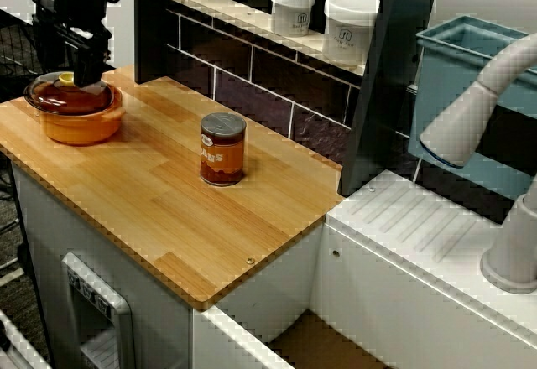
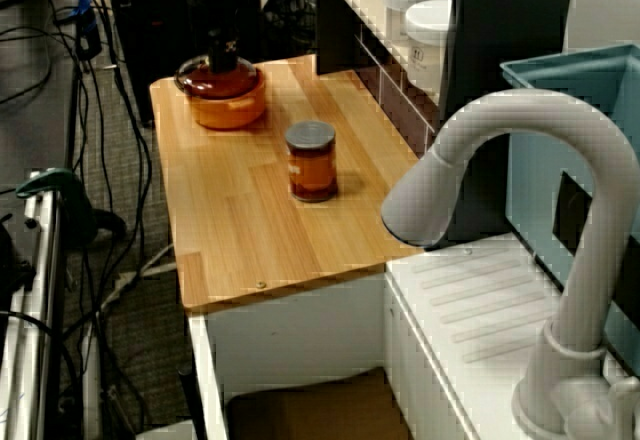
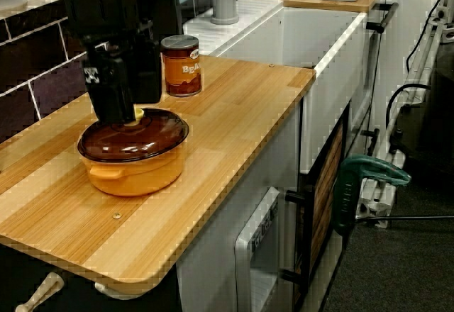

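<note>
Gripper (image 3: 118, 110): black, pointing straight down, tips resting on the crown of the lid (image 3: 145, 136). The yellow knob (image 3: 138, 115) peeks out just beside it, on the side away from the wall. Grasp: cannot be told, since the gripper's body hides the jaws.
Lid: brown, domed, seated on the orange pot (image 3: 135, 174), directly beneath the gripper.
Orange pot: on the bench (image 3: 234, 113), at the end away from the faucet (image 1: 470, 117).
Can: upright, mid-bench, well apart from the pot.
White jars (image 1: 292, 8): on the shelf (image 1: 243, 18) behind.
</note>
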Robot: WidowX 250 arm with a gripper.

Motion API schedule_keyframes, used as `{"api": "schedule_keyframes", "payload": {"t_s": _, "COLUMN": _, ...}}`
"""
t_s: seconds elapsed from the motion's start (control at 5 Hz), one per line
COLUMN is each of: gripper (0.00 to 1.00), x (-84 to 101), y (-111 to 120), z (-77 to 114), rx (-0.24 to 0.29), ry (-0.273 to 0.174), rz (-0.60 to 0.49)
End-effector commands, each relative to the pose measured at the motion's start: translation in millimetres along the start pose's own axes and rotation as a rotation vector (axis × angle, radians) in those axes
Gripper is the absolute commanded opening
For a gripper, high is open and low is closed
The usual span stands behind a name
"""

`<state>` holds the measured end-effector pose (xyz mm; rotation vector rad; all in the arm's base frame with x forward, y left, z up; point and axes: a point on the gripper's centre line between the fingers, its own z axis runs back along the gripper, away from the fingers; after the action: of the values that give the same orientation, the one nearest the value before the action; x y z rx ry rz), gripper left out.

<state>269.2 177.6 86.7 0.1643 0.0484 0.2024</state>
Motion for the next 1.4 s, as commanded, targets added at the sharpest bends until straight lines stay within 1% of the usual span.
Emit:
{"api": "schedule_keyframes", "payload": {"t_s": 0.0, "gripper": 1.00, "x": 3.3, "y": 8, "z": 17.2, "rx": -0.031, "ry": -0.010, "rz": -0.005}}
{"api": "schedule_keyframes", "payload": {"t_s": 0.4, "gripper": 1.00, "x": -1.6, "y": 8, "z": 10.5, "rx": -0.031, "ry": -0.014, "rz": -0.014}}
{"api": "schedule_keyframes", "payload": {"t_s": 0.8, "gripper": 0.99, "x": 5.0, "y": 7, "z": 1.1, "rx": -0.028, "ry": -0.005, "rz": -0.002}}
{"api": "schedule_keyframes", "payload": {"t_s": 1.0, "gripper": 0.00, "x": 4.2, "y": 10, "z": -1.8, "rx": -0.043, "ry": -0.010, "rz": 0.014}}
{"api": "schedule_keyframes", "payload": {"t_s": 1.2, "gripper": 0.00, "x": 2.5, "y": 10, "z": -6.1, "rx": -0.046, "ry": 0.004, "rz": 0.010}}
